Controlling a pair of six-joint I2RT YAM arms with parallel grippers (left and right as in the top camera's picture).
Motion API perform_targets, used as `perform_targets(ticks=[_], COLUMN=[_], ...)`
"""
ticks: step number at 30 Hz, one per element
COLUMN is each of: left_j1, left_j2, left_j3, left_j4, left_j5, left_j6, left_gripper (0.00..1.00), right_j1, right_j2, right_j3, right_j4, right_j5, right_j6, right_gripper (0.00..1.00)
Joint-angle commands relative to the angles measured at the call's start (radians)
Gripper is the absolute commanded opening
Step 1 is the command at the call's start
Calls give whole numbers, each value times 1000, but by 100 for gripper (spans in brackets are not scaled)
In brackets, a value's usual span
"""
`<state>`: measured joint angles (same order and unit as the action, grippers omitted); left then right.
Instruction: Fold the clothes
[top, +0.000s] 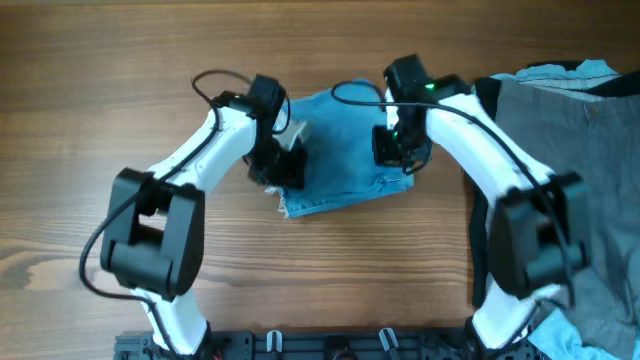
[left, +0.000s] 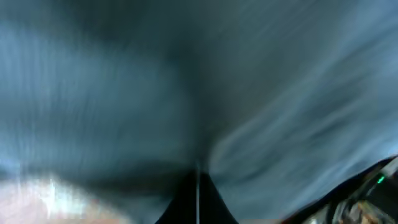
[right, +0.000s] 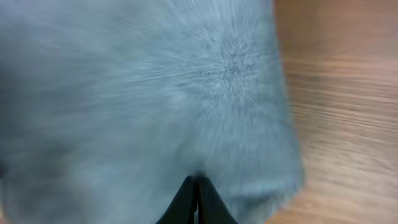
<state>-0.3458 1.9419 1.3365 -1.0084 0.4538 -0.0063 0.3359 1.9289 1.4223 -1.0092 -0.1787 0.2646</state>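
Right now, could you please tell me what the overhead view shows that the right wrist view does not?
Only the overhead view: both arms, with the left gripper and right gripper at opposite sides of the folded jeans, and the grey trousers heaped at the right end of the table. Only the right wrist view: the right gripper's fingertips closed together against the denim, close up though blurred. Both: the blue denim of the jeans and the wooden table beside it.
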Motion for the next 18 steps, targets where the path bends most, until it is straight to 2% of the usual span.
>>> perform_targets(ticks=[1,4,8,12,16,18], left_j1=[-3,-4,-3,6,-1,-21], left_j2=[17,17,10,-87,-229,-240], left_j3=[3,-13,-17,99,156,156], left_j4=[-95,-108,-72,-95,11,66], left_j5=[-66,-76,-76,110,129,100], left_j6=[25,25,24,25,23,-14], left_gripper=[4,4,4,4,4,4], right_j1=[0,0,0,-1,-5,-5], right_j2=[145,259,250,63,-214,-305], right_j3=[-24,-24,-22,-13,-13,-13], right_j4=[2,-5,-6,-20,26,52], right_j5=[-25,-47,-47,-47,-45,-6], right_j6=[-79,-77,-82,-82,-71,-50], right_gripper=[4,4,4,4,5,6])
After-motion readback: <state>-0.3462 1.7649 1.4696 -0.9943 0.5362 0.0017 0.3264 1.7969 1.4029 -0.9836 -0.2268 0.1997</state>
